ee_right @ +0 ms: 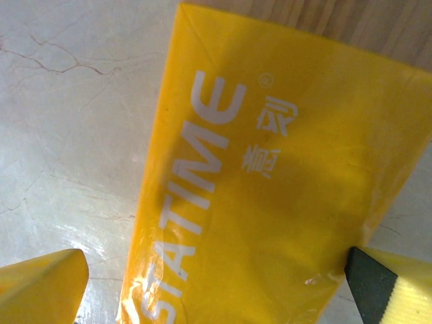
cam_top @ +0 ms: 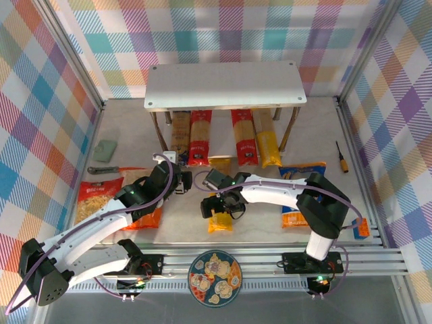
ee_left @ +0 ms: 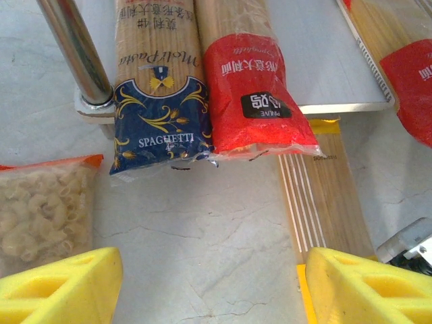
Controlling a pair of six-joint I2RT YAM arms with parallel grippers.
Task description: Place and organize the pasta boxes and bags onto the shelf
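The shelf (cam_top: 223,84) stands at the back, and beneath its pale top lie a tan-brown pack (cam_top: 180,131), two red packs (cam_top: 200,138) (cam_top: 244,138) and a yellow pack (cam_top: 268,148). A second yellow pack (cam_top: 220,219) lies mid-table. My right gripper (cam_top: 217,206) is open and straddles this yellow pack (ee_right: 270,169), with a gap at its left finger (ee_right: 44,283). My left gripper (cam_top: 181,185) is open over bare table, facing the tan-brown pack (ee_left: 158,88) and a red pack (ee_left: 253,88). The red bag (cam_top: 98,199) and orange bag (cam_top: 145,216) lie on the left. The blue bag (cam_top: 300,172) lies on the right.
A shelf leg (ee_left: 74,54) stands close ahead of the left gripper (ee_left: 212,290). At the far left lie a green pad (cam_top: 104,150) and a knife (cam_top: 101,170). A screwdriver (cam_top: 342,156) lies at the right. A patterned plate (cam_top: 214,278) sits on the near rail.
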